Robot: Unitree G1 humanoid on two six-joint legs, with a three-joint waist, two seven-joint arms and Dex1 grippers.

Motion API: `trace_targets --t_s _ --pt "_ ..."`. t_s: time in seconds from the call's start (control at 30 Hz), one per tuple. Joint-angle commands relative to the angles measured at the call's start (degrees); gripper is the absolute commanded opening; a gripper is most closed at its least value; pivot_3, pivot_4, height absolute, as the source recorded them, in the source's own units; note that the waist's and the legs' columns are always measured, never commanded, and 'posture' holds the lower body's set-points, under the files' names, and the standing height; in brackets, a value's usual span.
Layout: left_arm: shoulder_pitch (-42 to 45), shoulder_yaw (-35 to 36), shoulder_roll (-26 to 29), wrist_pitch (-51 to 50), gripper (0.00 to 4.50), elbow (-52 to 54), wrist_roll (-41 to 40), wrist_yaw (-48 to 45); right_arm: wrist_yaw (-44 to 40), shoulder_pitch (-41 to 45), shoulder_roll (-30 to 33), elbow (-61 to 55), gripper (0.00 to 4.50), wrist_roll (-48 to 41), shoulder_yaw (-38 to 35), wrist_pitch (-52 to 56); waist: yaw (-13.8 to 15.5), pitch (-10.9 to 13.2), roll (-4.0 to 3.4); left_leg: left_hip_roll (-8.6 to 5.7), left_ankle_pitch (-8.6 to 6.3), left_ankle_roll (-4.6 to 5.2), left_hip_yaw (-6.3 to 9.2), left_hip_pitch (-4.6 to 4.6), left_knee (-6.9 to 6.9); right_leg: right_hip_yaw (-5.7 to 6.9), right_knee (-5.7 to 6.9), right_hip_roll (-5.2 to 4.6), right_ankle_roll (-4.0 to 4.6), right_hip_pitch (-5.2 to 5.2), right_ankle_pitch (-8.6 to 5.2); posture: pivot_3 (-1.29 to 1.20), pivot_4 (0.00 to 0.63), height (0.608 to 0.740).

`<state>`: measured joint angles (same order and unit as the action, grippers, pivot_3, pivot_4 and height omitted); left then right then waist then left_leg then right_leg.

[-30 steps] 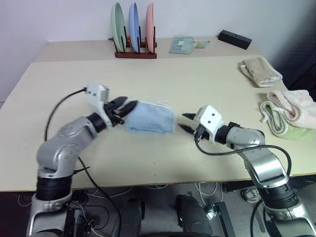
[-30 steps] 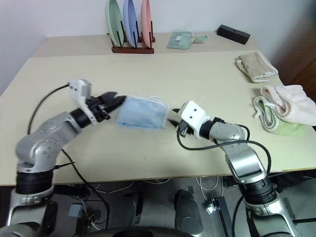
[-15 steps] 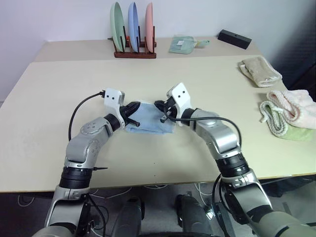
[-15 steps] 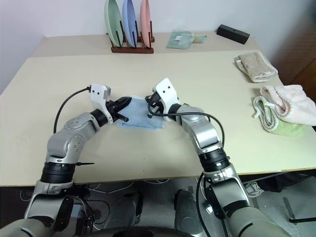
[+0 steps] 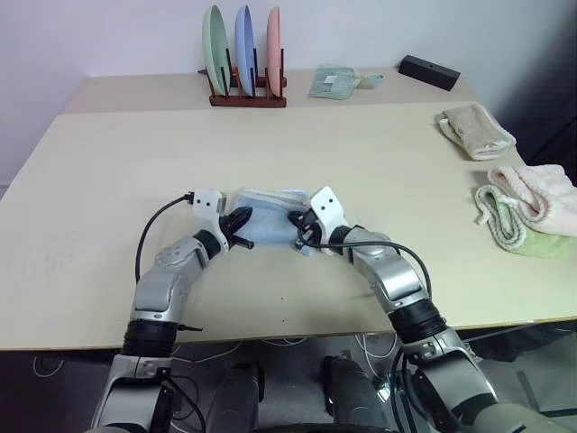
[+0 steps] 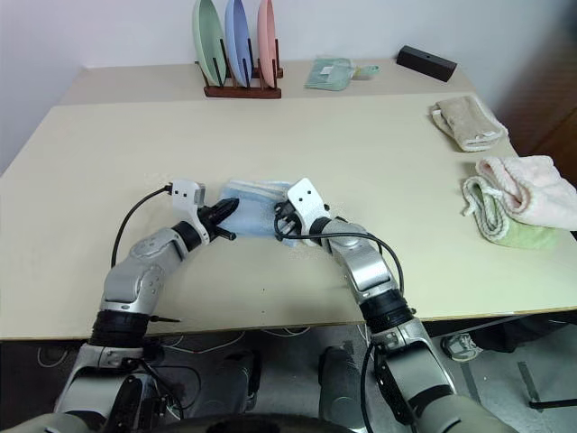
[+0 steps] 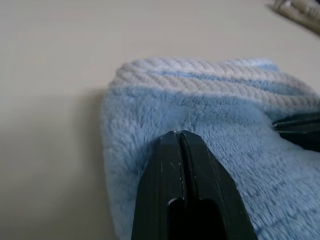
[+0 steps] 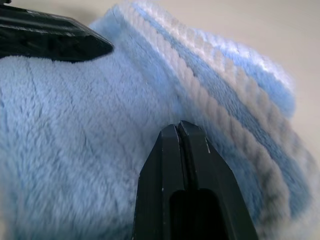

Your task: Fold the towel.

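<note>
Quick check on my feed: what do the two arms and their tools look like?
Both arms have silver-grey metal segments with black joint rings. Each wrist carries a white boxy camera housing, and a black cable loops from it back along the arm. The left tool and right tool each have two slim, tapered black fingers.

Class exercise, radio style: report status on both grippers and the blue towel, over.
Left gripper shut, tips on the towel. Right gripper shut, tips pressing its top. Towel folded, lying flat on the table. Nothing in the way.
</note>
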<state>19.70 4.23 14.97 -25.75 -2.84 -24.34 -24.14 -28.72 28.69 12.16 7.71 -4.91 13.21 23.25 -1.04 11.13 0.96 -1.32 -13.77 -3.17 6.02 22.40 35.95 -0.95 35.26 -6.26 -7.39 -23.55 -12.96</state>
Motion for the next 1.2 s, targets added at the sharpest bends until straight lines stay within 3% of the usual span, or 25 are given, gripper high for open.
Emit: trace_targets --t_s 0.03,0.13,0.27,0.47,0.73,0.83,1.07,1.2 --pt "-1.3 6.2 2.3 1.3 0.00 5.9 -2.8 -0.4 -1.8 -1.3 2.0 -8.9 0.86 -5.0 -5.4 4.9 0.0 0.0 0.00 0.00 0.00 0.00 0.02 0.03 0.00 0.01 0.00 0.00 0.00 -0.02 0.00 0.00 0.150 0.740" --pt "-4.1 7.5 7.1 2.1 0.00 9.9 -1.6 -3.0 -2.0 -2.4 3.0 -16.3 2.31 -11.3 -10.5 13.5 -0.1 0.0 -0.01 0.00 0.00 0.00 0.02 0.04 0.00 0.00 0.00 0.00 0.00 -0.05 0.00 0.00 0.150 0.740" --pt "-8.4 9.3 12.8 -1.6 0.00 18.3 -7.1 -9.3 0.9 -2.9 3.0 -22.3 4.36 -17.6 -15.4 28.3 0.0 0.0 -0.01 0.02 -0.01 0.01 0.02 0.04 -0.05 0.00 -0.01 0.01 0.02 -0.06 -0.01 0.00 0.150 0.740" --pt "-13.2 4.5 18.9 -1.9 0.00 26.0 -5.9 -15.6 6.5 -0.1 -2.6 -18.6 4.44 -23.8 -21.6 40.7 0.0 0.0 -0.06 0.03 -0.01 0.01 -0.01 0.05 -0.05 -0.01 -0.02 0.00 0.23 -0.05 -0.12 0.00 0.150 0.740" --pt "-15.0 2.0 17.0 -2.8 0.00 29.8 -6.7 -14.3 8.1 4.0 -7.8 -8.8 4.44 -24.5 -20.5 39.7 -0.2 0.0 -0.07 0.05 -0.01 0.02 -0.03 0.04 -0.06 -0.02 -0.01 0.02 0.16 -0.07 -0.08 0.00 0.150 0.740" --pt "-15.2 2.0 16.2 -2.9 0.00 30.4 -6.8 -13.1 8.3 5.2 -10.1 -6.7 3.59 -24.7 -20.3 38.2 -0.3 0.0 -0.07 0.09 -0.01 0.02 -0.02 0.03 -0.08 -0.02 0.00 0.07 0.12 -0.09 -0.06 0.00 0.150 0.740" --pt "-16.1 1.9 15.7 -2.8 0.00 31.0 -6.7 -11.7 8.9 5.6 -12.1 -7.5 0.06 -26.6 -21.4 38.6 -0.1 0.1 -0.08 0.09 -0.01 0.02 -0.02 0.05 -0.09 -0.02 -0.01 0.08 0.06 -0.11 -0.02 0.00 0.150 0.740" --pt "-16.1 1.4 15.4 -2.6 0.00 31.1 -6.5 -11.3 10.9 5.9 -11.5 -11.5 0.06 -30.1 -27.0 37.1 -0.1 0.1 -0.12 0.09 -0.01 0.02 -0.02 0.06 -0.10 -0.02 -0.01 0.08 0.07 -0.12 -0.03 0.00 0.150 0.740"
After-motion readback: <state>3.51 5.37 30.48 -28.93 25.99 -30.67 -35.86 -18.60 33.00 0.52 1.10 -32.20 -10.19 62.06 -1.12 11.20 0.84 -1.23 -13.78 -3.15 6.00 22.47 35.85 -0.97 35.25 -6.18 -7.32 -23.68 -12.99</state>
